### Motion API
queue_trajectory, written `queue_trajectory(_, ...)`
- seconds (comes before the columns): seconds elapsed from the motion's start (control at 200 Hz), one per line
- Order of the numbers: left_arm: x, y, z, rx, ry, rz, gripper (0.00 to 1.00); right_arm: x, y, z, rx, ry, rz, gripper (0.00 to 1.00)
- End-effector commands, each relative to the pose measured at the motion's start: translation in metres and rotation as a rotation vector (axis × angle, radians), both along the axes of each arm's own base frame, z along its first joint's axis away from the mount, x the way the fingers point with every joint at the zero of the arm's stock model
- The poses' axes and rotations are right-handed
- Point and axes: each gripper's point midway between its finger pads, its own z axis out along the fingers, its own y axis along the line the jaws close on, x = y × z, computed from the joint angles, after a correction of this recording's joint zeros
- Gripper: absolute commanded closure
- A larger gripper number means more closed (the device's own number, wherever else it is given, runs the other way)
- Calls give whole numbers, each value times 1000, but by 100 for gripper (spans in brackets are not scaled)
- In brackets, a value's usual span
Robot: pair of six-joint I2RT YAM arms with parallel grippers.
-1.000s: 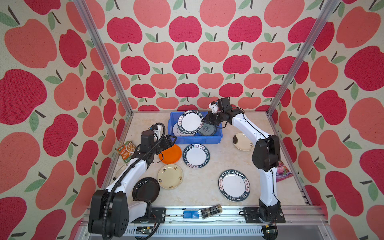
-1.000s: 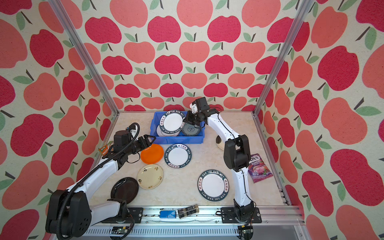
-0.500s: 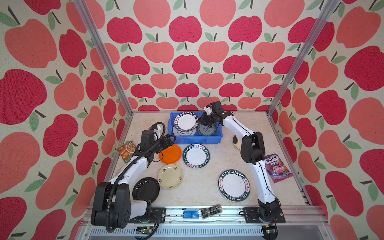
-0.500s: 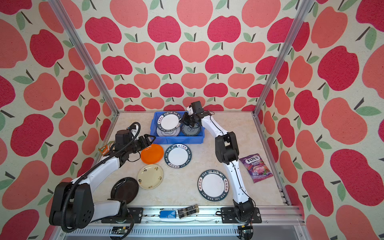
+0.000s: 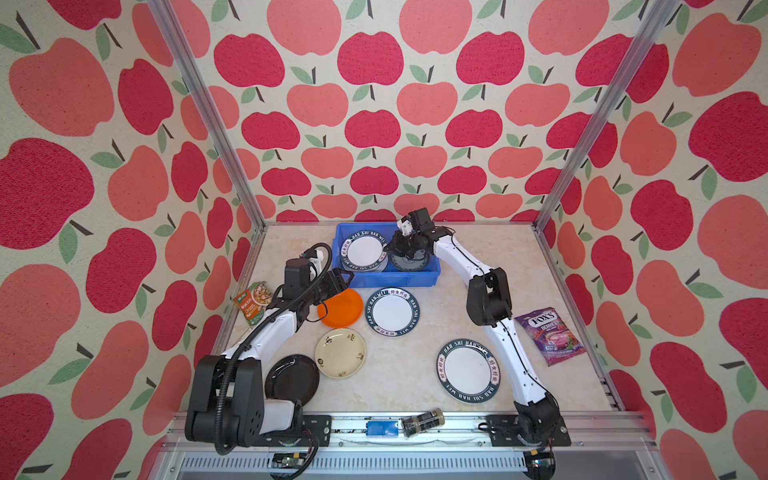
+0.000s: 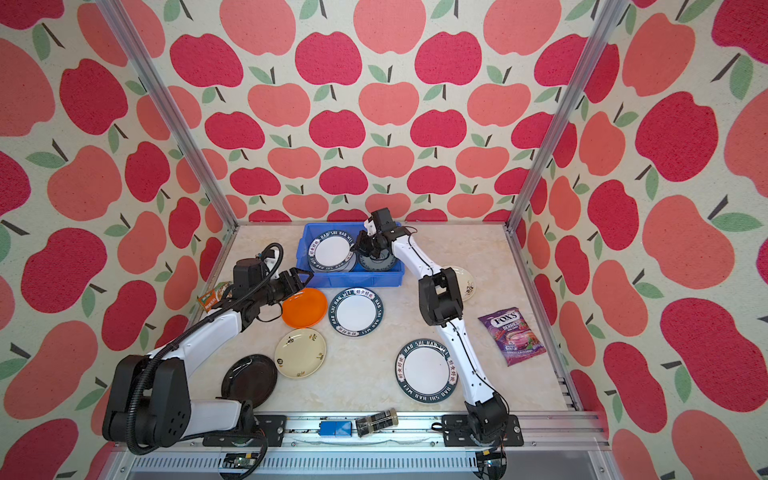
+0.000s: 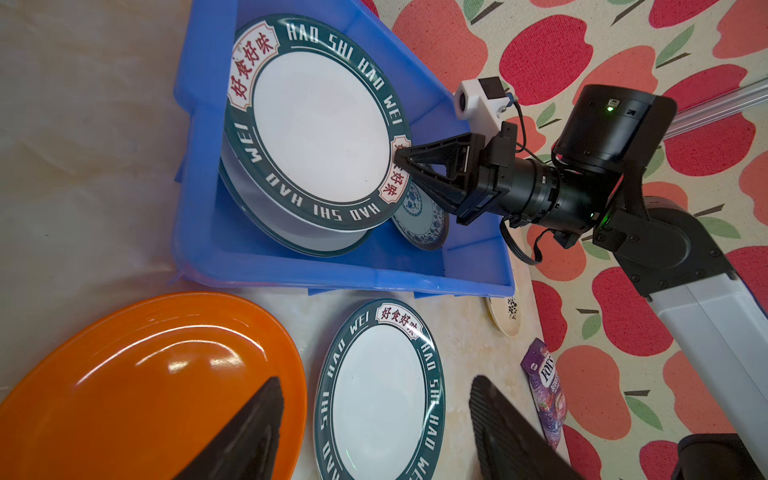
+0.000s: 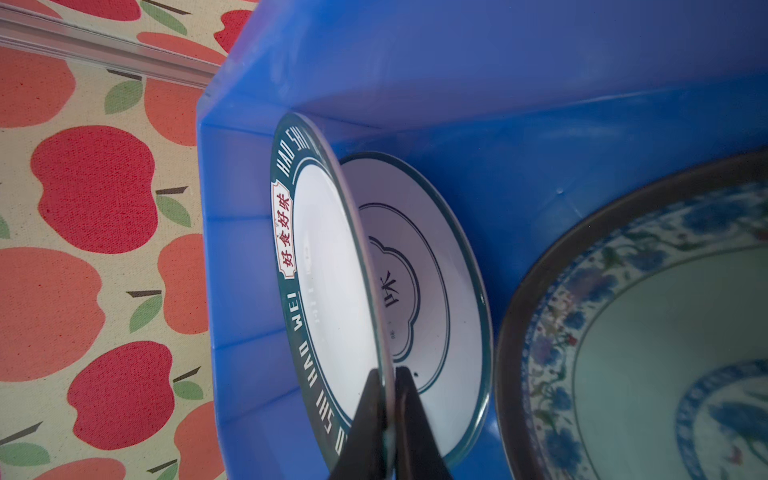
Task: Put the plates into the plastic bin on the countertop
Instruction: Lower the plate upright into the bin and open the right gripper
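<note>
In both top views my right arm has swung further left over the plastic bin (image 5: 415, 279) since a second ago, carrying the lettered plate (image 5: 363, 251) deeper inside

Left wrist: my left gripper (image 7: 374, 424) is spread and empty by the orange plate (image 7: 145, 386)

Right wrist: my right gripper (image 8: 388, 399) pinches that lettered plate's rim. It tilts over the flower-outlined plate (image 8: 428, 291), with the teal plate (image 8: 665, 332) close beside. I reckon release comes next
</note>
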Motion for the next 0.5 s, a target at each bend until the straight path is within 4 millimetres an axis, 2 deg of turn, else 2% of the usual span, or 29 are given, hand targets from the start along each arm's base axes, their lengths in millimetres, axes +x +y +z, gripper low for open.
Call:
queue_trajectory(0.0,7,-2,12,-12,-38,-15,27,-5,10,4,18,-4,31,100)
queue_trajectory(0.2,7,-2,8,-11,-31,-13,27,-8,10,-7,-8,10,34,100)
queue_trajectory(0.255,7,-2,8,-11,-29,-14,27,-9,9,-10,-20,15,33,89)
queue_trajectory(0.385,8,-3,7,-12,-28,-14,27,-9,4,-12,-57,10,28,74)
queue_trajectory(0.495,8,-4,7,-13,-29,-17,27,-9,1,-5,-94,-26,25,69)
